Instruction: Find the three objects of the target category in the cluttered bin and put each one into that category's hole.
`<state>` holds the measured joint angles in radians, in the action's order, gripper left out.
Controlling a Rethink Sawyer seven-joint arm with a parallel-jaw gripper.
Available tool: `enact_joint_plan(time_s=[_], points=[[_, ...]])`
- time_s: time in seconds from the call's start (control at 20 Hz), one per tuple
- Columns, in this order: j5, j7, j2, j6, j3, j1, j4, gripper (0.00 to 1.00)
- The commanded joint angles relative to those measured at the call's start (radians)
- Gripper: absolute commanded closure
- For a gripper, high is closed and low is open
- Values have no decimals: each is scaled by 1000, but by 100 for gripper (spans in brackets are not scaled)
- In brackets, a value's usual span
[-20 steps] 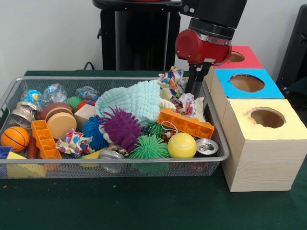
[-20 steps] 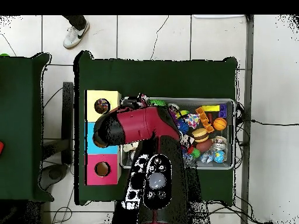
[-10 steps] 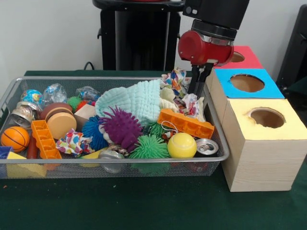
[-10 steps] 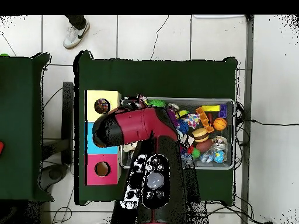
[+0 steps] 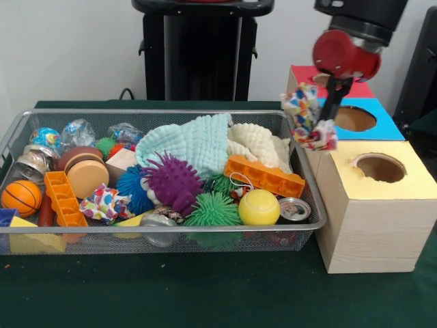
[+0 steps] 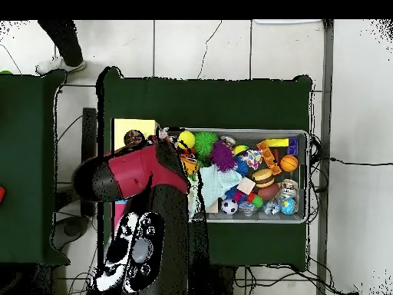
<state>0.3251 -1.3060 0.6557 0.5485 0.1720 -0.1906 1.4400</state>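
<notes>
My gripper [image 5: 326,117] is shut on a white fabric piece with red, blue and yellow patches [image 5: 308,117]. It holds the piece in the air above the right end of the wire mesh bin [image 5: 171,229], beside the boxes. The bunch hangs in two lobes; I cannot tell whether it is one piece or two. The yellow-topped box's hole [image 5: 379,167] lies lower and to the right of it. Another patterned piece [image 5: 104,203] lies at the bin's front left. In the overhead view the arm [image 6: 134,173] hides the gripper; the yellow box's hole [image 6: 134,139] shows beside it.
The bin holds a mint-green towel [image 5: 194,140], a cream towel [image 5: 258,140], an orange brick [image 5: 265,175], a yellow ball [image 5: 259,207], spiky balls [image 5: 171,181] and a can [image 5: 295,208]. The blue-topped box [image 5: 355,119] and the red-topped box [image 5: 304,74] stand behind the yellow one. A person's leg [image 6: 65,42] shows in the overhead view.
My gripper has moved right toward the boxes, carrying the patterned fabric. The cream towel that lay under the fabric now shows.
</notes>
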Motion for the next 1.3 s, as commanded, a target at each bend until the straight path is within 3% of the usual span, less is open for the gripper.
enact_joint_plan(time_s=[0.05,0.5,0.7,0.95,1.3], points=[[-29,-323,-78,166,67,-114,-73,100],[-74,-341,-113,112,99,-145,-56,100],[-87,-337,-118,31,79,-118,-14,100],[-78,-296,-130,2,48,-93,-25,100],[-79,-348,-168,-93,52,-105,-22,100]])
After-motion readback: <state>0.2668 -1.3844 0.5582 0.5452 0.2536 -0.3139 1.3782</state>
